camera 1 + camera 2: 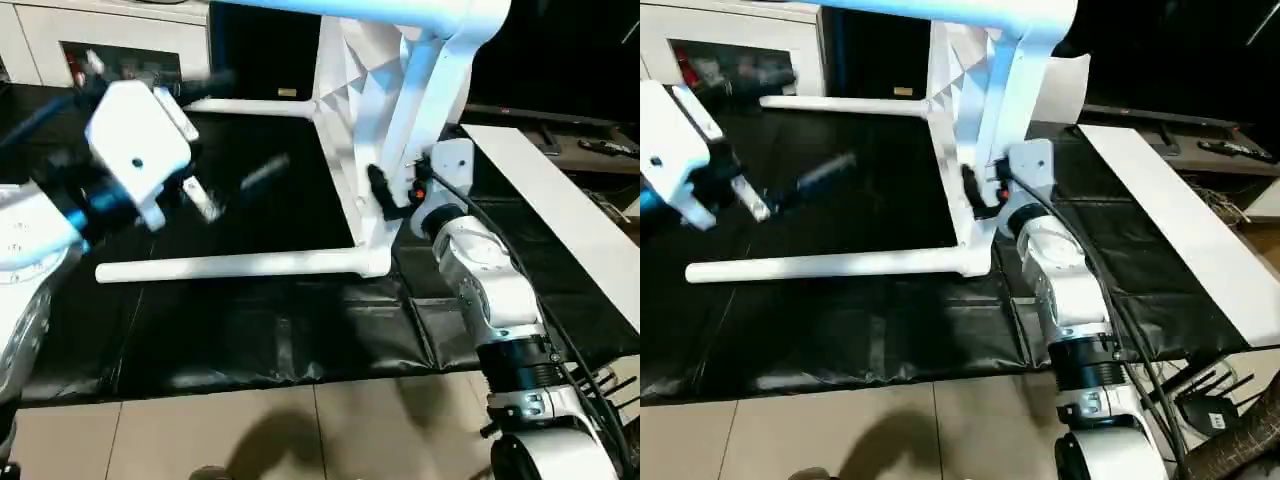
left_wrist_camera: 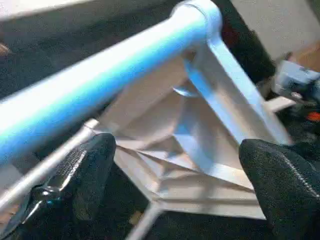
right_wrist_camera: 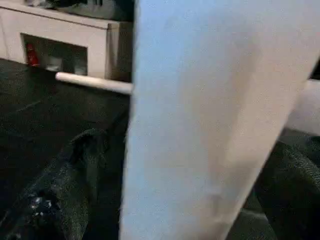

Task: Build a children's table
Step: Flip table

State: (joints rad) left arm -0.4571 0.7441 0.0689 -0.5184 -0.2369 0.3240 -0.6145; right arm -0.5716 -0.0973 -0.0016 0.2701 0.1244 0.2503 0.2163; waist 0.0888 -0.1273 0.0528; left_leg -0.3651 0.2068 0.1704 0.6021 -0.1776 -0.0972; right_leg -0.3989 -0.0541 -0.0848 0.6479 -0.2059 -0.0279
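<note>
With the tabletop [image 1: 345,130] stood on edge on the black-covered bench [image 1: 250,330], a tip-over is judged the main risk, should the right gripper [image 1: 385,195], closed around its rim, slip. Legs [image 1: 240,266] jut leftward, low over the bench, leaving little sweep room there; open bench is seen between them. The left gripper [image 2: 175,185], spread and empty, is held near the ribbed underside and could be knocked against it.

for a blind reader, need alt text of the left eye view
The white children's table stands tipped on its edge on a black mat, legs out sideways. The right pincer grips its rim, and the left pincer hovers apart.
</note>
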